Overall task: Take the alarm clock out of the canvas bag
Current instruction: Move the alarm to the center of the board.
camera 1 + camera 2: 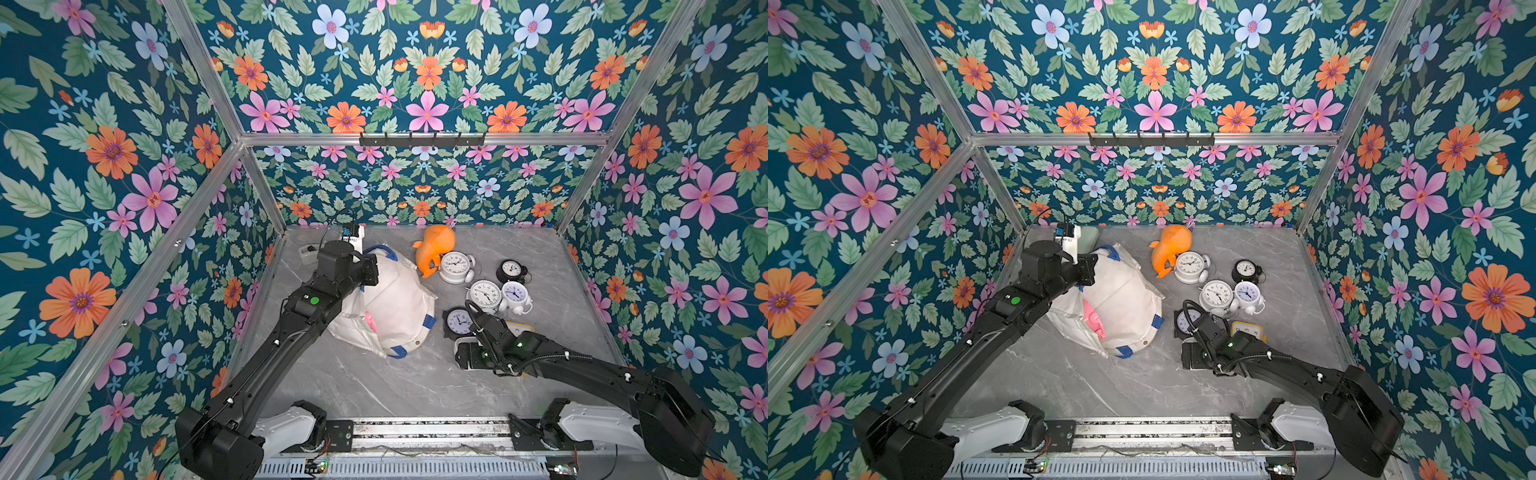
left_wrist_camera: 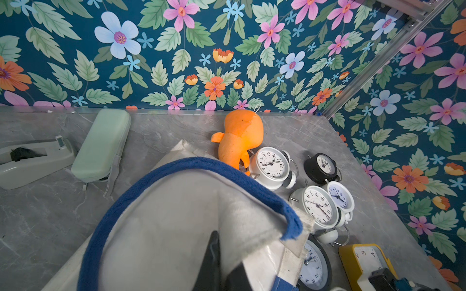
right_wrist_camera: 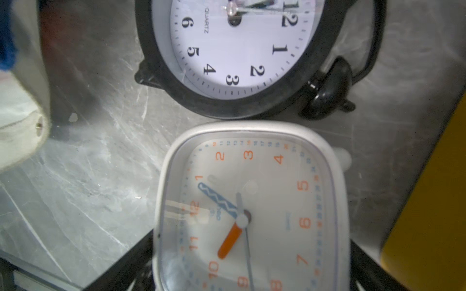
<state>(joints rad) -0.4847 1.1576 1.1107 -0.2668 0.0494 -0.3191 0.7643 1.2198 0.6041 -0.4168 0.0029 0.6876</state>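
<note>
Already out of the canvas bag [image 1: 399,303], the white alarm clock [image 3: 252,176] sits in the right jaws, spread wide against its sides. A black clock [image 3: 239,50] and a yellow clock [image 3: 428,214] crowd it closely. Left jaws pinch shut on the bag's rim, near an orange toy [image 1: 434,249].

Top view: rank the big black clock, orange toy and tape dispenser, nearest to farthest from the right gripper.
1. big black clock, right beside the right gripper.
2. orange toy, farther back, near the middle.
3. tape dispenser, far back-left corner.
</note>
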